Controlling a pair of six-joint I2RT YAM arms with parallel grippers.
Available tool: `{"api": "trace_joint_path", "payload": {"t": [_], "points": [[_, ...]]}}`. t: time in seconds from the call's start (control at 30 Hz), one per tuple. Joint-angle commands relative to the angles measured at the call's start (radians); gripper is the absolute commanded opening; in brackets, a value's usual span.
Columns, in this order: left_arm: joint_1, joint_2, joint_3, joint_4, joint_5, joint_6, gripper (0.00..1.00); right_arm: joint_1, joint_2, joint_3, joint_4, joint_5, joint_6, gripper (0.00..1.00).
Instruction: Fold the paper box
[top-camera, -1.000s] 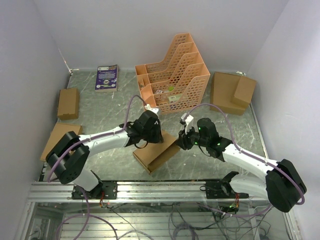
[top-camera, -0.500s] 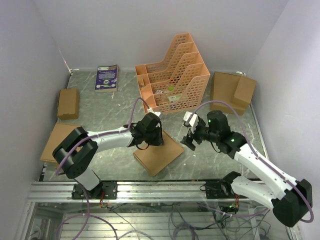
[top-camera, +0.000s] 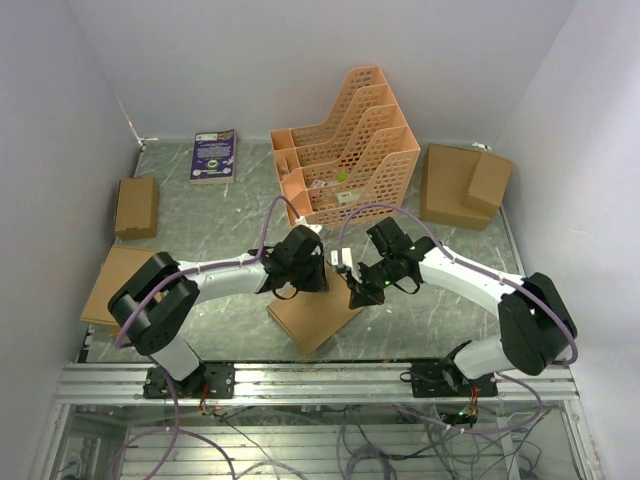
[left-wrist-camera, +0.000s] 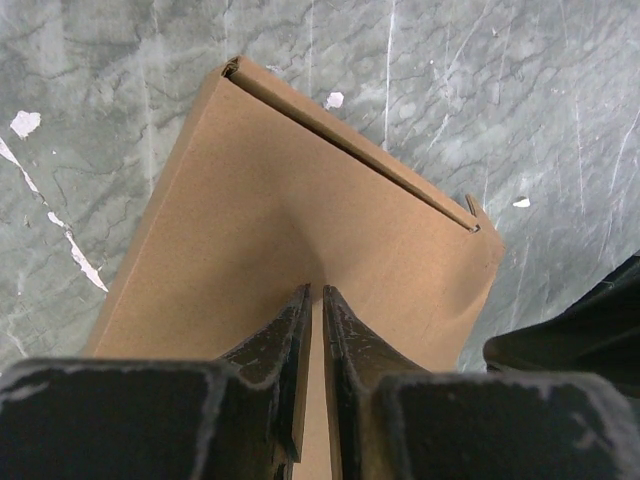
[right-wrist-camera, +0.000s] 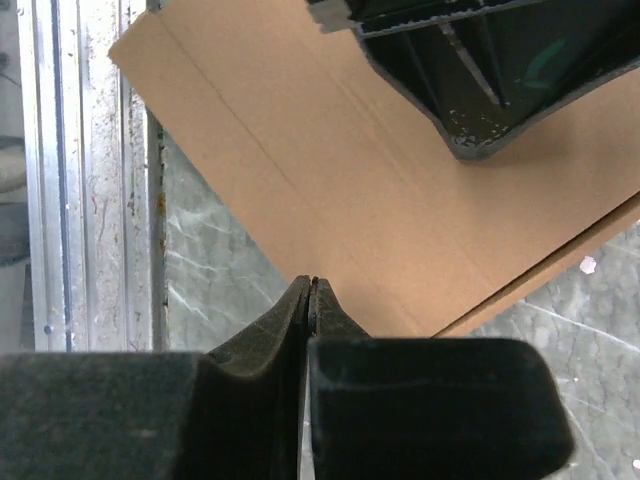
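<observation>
Two grippers meet over the paper box (top-camera: 318, 315), which lies flat on the counter (top-camera: 200, 225) at the front middle, just before the metal rail (top-camera: 330, 375). It is turned so that its corners point toward the arms.

In the left wrist view, the left gripper (left-wrist-camera: 315, 292) is almost closed. Its fingers (left-wrist-camera: 285, 340) leave only a thin slit, and brown cardboard shows inside this slit, but it holds nothing; its tips are on or just over the face of the top panel. This panel lies flat under the fingers. A folded lip runs along its far edge.

The right gripper (right-wrist-camera: 311, 283) is fully closed, the tips pressed together and holding nothing. It stands at the box's right edge, where the cardboard meets the counter. Whether it touches the box I cannot tell.

Behind them stands an orange file rack (top-camera: 345, 150). A purple book (top-camera: 214, 155) lies at the back left, and other brown boxes (top-camera: 136, 205) lie along both sides.
</observation>
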Motion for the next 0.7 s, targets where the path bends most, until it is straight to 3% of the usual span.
{"api": "trace_joint_path", "payload": {"t": [0.0,0.2,0.37,0.6,0.67], "points": [[0.000,0.011,-0.023,-0.044,-0.002,0.027,0.22,0.005,0.044,0.027,0.063,-0.001,0.056,0.00],[-0.001,-0.034,-0.021,-0.033,-0.012,0.048,0.24,0.005,0.140,0.040,0.098,0.053,0.117,0.00],[-0.001,-0.139,-0.033,-0.069,-0.125,0.094,0.30,0.003,0.180,0.055,0.096,0.084,0.123,0.00],[0.004,-0.428,-0.209,-0.063,-0.339,0.063,0.65,0.002,0.223,0.116,0.084,0.080,0.101,0.03],[0.007,-0.493,-0.262,-0.050,-0.358,0.039,0.71,0.002,0.246,0.142,0.071,0.078,0.084,0.03]]}}
